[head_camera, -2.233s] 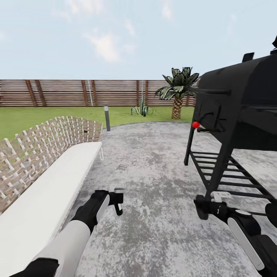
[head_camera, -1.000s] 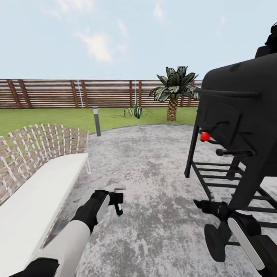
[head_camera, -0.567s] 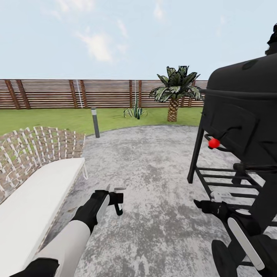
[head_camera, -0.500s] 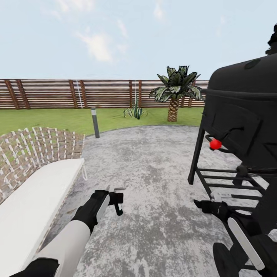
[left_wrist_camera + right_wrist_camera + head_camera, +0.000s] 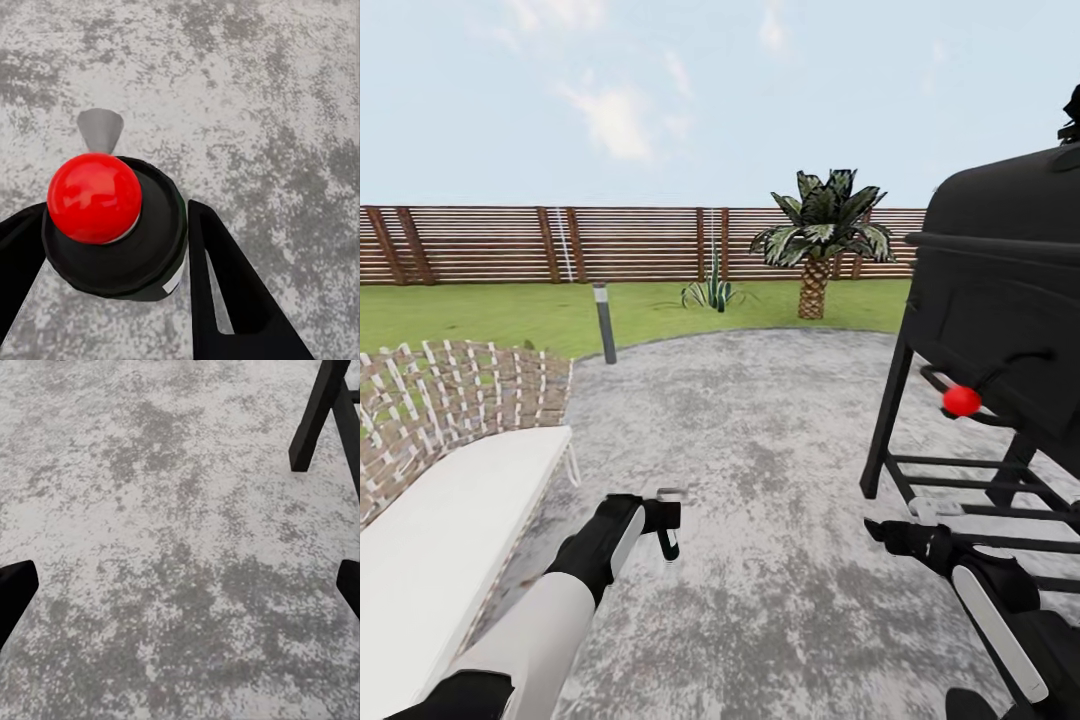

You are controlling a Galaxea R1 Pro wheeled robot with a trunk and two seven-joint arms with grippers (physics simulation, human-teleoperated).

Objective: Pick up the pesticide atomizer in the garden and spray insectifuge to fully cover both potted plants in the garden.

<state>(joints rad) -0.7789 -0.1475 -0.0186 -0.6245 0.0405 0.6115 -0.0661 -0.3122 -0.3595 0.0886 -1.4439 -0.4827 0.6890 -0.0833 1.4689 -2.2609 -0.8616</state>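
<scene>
My left gripper (image 5: 666,518) hangs low over the grey paved patio (image 5: 760,450), shut on the pesticide atomizer (image 5: 671,545), a slim dark green bottle pointing down from the fingers. In the left wrist view the atomizer (image 5: 127,255) sits between the two black fingers (image 5: 225,292) of the left gripper (image 5: 120,281), end on, with a red ball (image 5: 94,196) on its top. My right gripper (image 5: 890,532) is open and holds nothing, close to the legs of the black grill (image 5: 1000,300); its view shows the right gripper (image 5: 180,585) over bare paving. The potted plants are out of view.
The tall black grill stands close on the right. A white lounger (image 5: 450,520) with a woven back (image 5: 460,385) lies on the left. Beyond the patio edge are a grey bollard lamp (image 5: 603,322), lawn (image 5: 480,315), an agave (image 5: 710,292), a palm (image 5: 818,240) and the slatted fence (image 5: 560,245).
The whole view has shifted with the camera: the grill now sits further right and nearer, the lounger further left. Both arms keep their pose, and the atomizer stays in the left gripper.
</scene>
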